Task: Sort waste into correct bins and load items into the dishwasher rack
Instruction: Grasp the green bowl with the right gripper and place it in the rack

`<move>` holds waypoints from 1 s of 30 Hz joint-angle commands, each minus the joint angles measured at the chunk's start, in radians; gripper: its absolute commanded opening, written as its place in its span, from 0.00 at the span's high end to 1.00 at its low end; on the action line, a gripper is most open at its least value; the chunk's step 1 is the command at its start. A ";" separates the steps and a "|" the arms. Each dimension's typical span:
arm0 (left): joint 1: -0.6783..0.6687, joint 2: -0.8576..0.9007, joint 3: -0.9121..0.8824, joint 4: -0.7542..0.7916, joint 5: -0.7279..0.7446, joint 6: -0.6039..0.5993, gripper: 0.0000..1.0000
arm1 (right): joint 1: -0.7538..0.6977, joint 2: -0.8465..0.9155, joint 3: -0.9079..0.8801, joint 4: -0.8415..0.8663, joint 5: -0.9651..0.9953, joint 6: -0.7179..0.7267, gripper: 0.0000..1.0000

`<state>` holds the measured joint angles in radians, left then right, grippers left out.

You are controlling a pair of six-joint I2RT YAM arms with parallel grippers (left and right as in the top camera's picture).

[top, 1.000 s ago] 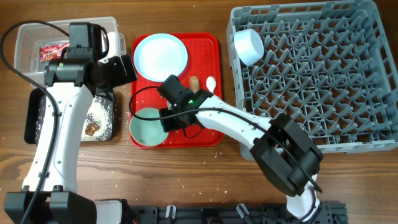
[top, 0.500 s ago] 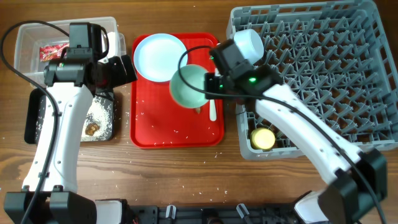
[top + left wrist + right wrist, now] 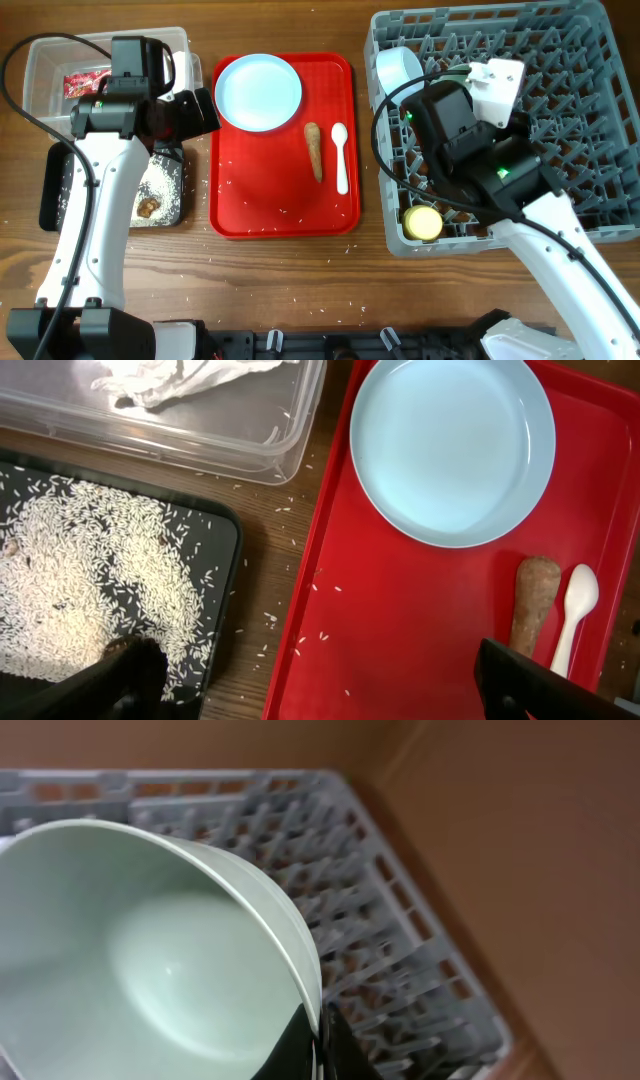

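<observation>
The mint green round bowl (image 3: pixel 150 950) has left the flat red tray (image 3: pixel 250 200) and now hangs over the large grey lattice dishwasher rack (image 3: pixel 590 150). The right fingers (image 3: pixel 340 1055) pinch its rim, while the left fingers (image 3: pixel 540 685) are spread and empty. Racking it looks next.

Overhead looks straight down on the whole table (image 3: pixel 300 270). The left wrist view looks down, nearer, sharing its red tray (image 3: pixel 400 640) and plate (image 3: pixel 452 445); the right wrist view faces the rack (image 3: pixel 380 900) closely.
</observation>
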<state>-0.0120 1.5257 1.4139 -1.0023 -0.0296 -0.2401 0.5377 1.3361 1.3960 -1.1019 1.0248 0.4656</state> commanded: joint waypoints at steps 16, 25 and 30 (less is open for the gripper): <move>0.004 -0.012 0.014 0.002 -0.010 0.009 0.00 | 0.001 0.448 0.000 0.254 0.213 -0.415 0.96; 0.004 -0.012 0.014 0.002 -0.010 0.009 0.00 | -0.002 0.514 0.000 0.244 0.215 -0.444 0.96; 0.004 -0.012 0.014 0.002 -0.010 0.009 0.00 | 0.001 0.517 0.000 0.193 0.170 -0.440 0.96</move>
<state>-0.0120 1.5257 1.4139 -1.0023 -0.0296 -0.2401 0.5377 1.8339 1.3956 -0.8906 1.2049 0.0242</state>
